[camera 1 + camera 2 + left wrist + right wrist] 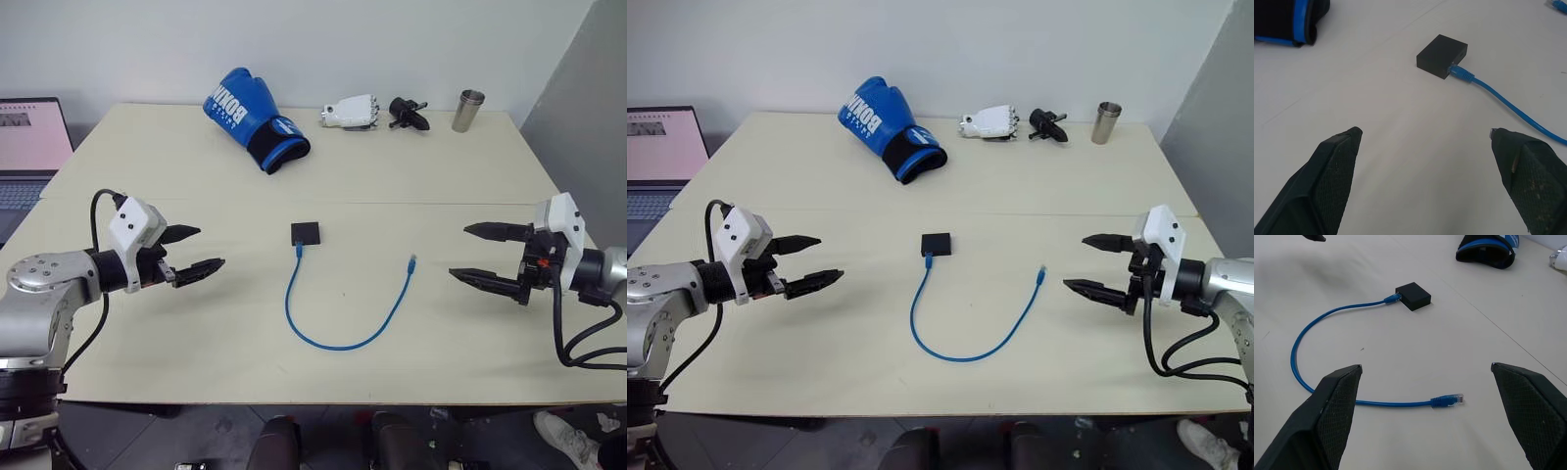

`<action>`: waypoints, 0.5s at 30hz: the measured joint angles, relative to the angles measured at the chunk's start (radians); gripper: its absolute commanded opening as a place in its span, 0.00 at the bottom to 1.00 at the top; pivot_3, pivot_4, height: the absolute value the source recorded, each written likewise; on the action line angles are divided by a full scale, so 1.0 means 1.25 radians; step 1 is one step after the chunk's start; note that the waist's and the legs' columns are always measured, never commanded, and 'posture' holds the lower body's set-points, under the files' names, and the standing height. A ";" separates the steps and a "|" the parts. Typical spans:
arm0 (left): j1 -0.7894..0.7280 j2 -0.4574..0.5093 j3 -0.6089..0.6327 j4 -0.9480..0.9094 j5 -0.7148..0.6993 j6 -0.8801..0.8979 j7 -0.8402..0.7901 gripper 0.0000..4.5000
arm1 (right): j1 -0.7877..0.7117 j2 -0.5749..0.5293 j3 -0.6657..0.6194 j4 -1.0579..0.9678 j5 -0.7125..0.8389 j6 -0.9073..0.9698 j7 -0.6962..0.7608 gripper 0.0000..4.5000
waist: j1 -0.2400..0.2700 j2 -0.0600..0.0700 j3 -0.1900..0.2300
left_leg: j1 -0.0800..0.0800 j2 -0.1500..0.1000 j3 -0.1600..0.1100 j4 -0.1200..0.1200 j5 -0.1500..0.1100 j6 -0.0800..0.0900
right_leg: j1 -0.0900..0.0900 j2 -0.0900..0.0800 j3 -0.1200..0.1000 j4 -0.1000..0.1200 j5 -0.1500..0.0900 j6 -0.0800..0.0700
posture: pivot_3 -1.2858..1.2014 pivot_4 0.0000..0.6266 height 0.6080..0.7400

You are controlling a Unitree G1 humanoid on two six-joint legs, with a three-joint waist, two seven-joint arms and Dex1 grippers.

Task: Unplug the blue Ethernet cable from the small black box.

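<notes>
While both grippers hover wide open, left gripper [194, 250], right gripper [473, 253], blue Ethernet cable [333, 344] plugged into small black box [305, 233], boxing glove [255, 118], metal cup [468, 110], laptop [29, 147] beyond.

Boxing glove [253, 117], metal cup [468, 110], laptop [29, 147]
</notes>
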 measured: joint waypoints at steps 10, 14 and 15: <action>0.011 0.000 0.000 0.009 -0.001 -0.024 -0.026 0.99 | 0.002 0.000 0.000 0.000 0.000 0.000 0.003 1.00 | 0.000 0.000 0.000 | 0.000 0.000 0.000 0.000 0.000 0.000 | 0.000 0.000 0.000 0.000 0.000 0.000 | 0.52 0.24 1.00; 0.010 0.000 0.000 0.009 -0.003 -0.023 -0.028 0.99 | 0.002 0.000 0.000 0.000 0.000 0.000 0.004 1.00 | 0.000 0.000 0.000 | 0.000 0.000 0.000 0.000 0.000 0.000 | 0.000 0.000 0.000 0.000 0.000 0.000 | 0.52 0.24 1.00; 0.007 0.000 0.000 0.009 -0.004 -0.023 -0.029 0.99 | 0.002 0.000 0.000 0.000 0.000 0.000 0.004 1.00 | 0.000 0.000 0.000 | 0.000 0.000 0.000 0.000 0.000 0.000 | 0.000 0.000 0.000 0.000 0.000 0.000 | 0.52 0.24 1.00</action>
